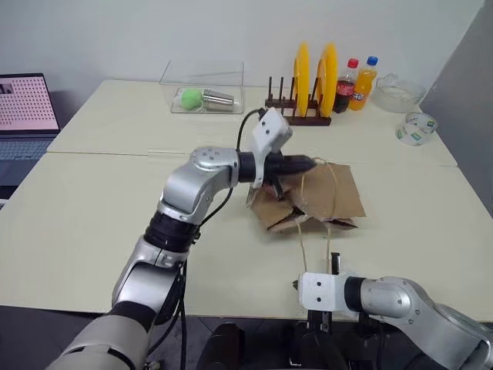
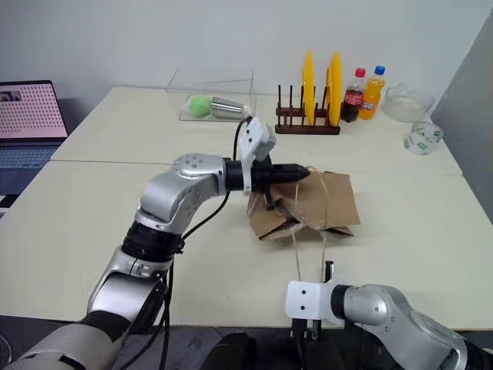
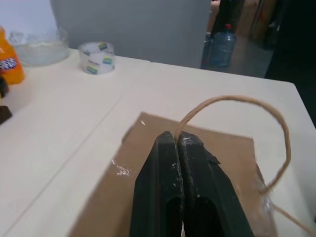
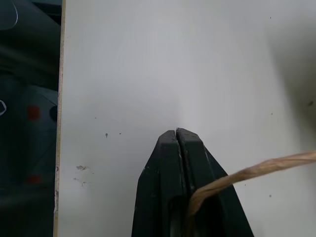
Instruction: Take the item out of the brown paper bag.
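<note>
Here we recorded the scene from the near edge of the tabletop point(image 1: 92, 223) outward. Nearest, at that edge, the right tool point(image 4: 176, 136) was closed, its two black fingers pressed together over the pale surface; a tan handle loop point(image 4: 247, 173) crossed just in front of the fingers, though we could not tell whether it was pinched between them. In the head views this handle ran as a thin cord from the right tool point(image 1: 333, 266) up to the brown paper bag point(image 1: 323, 196).

The bag lay creased and partly folded near the middle of the tabletop. Above it the left tool point(image 1: 304, 163) pointed roughly level toward the robot's right, and its fingers point(image 3: 163, 163) were shut on the bag's second handle point(image 3: 237, 101), which arched away from the fingertips over the brown paper. We could not see the item; nothing off-white showed on or beside the bag.

Farther back stood a clear box point(image 1: 204, 89) holding a green ball point(image 1: 191, 97) and a metal cup point(image 1: 219, 98), then a plate rack point(image 1: 299, 116) with two yellow plates point(image 1: 328, 77), two drink bottles point(image 1: 357, 83), a glass bowl point(image 1: 399, 92) and a tape roll point(image 1: 416, 127). A laptop point(image 1: 27, 108) sat at the far left.
</note>
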Robot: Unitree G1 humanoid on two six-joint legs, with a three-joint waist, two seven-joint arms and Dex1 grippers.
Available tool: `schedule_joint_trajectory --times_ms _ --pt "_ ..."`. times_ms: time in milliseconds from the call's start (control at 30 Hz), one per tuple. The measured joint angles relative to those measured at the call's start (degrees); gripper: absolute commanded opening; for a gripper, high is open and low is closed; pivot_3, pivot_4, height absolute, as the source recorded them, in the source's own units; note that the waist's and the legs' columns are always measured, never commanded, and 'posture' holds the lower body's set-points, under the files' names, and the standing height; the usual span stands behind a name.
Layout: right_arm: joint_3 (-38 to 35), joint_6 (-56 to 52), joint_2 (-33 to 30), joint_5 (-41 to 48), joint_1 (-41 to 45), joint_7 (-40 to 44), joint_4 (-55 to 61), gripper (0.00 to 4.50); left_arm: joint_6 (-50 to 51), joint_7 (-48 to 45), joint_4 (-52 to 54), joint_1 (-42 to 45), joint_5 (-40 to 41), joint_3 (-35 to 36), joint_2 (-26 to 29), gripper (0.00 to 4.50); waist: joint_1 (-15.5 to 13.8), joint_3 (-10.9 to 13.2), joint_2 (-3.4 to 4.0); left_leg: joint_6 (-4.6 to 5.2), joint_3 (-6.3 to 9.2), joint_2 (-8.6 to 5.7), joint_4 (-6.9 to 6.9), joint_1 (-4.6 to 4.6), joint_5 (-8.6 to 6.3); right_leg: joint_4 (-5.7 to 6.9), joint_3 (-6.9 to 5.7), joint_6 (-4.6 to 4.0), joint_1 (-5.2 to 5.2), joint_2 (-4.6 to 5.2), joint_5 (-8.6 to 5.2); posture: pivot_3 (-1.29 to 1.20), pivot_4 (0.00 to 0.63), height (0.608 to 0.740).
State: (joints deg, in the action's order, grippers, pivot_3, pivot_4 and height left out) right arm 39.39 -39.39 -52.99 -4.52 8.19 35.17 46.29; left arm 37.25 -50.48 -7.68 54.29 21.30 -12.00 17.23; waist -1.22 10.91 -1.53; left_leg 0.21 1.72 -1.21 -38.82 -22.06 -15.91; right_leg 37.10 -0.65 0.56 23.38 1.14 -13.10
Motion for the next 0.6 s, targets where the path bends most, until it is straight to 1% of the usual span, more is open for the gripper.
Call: schedule_joint_trajectory --times_ms 200,300,367,533,600 --pt "-0.03 0.37 1.06 -3.39 -0.78 1.8 0.16 0.02 -2.03 0.44 -6.53 4.7 -0.08 0.8 -0.9 0.0 -0.02 0.0 0.0 -0.13 0.02 0.0 0.0 0.0 0.07 0.0 -0.01 0.0 0.0 0.0 0.0 0.0 0.15 0.74" --pt "-0.11 1.0 1.5 -4.02 -1.73 2.31 0.09 0.02 -5.6 2.53 -9.19 8.59 -0.67 4.8 -0.57 0.0 0.02 -0.03 -0.01 -0.13 0.02 0.01 0.02 0.02 0.07 -0.01 -0.01 0.0 0.0 0.0 0.0 0.0 0.15 0.74" --pt "-0.2 1.51 1.52 -4.64 -2.02 2.71 -0.23 0.02 -7.21 2.9 -10.45 10.56 -1.13 6.27 -0.54 0.0 0.02 -0.17 0.0 -0.15 0.03 0.0 0.03 0.03 0.08 -0.02 -0.01 0.0 -0.02 0.0 -0.01 0.0 0.15 0.74" --pt "-1.11 3.26 2.55 -5.91 -2.51 4.01 -1.4 0.02 -7.73 2.62 -12.2 11.05 -1.22 6.75 -0.81 0.0 0.08 -0.2 0.0 -0.16 0.02 -0.01 0.02 0.04 0.08 -0.01 0.0 0.01 -0.03 0.01 -0.01 0.0 0.15 0.74" --pt "-1.9 3.43 5.04 -6.05 -2.49 4.16 -1.8 0.02 -7.68 1.96 -11.9 10.93 -1.06 6.76 -0.83 0.0 0.24 -0.21 -0.01 -0.17 0.03 0.01 0.02 0.05 0.09 0.02 -0.01 0.01 -0.03 -0.01 -0.01 0.0 0.15 0.74"
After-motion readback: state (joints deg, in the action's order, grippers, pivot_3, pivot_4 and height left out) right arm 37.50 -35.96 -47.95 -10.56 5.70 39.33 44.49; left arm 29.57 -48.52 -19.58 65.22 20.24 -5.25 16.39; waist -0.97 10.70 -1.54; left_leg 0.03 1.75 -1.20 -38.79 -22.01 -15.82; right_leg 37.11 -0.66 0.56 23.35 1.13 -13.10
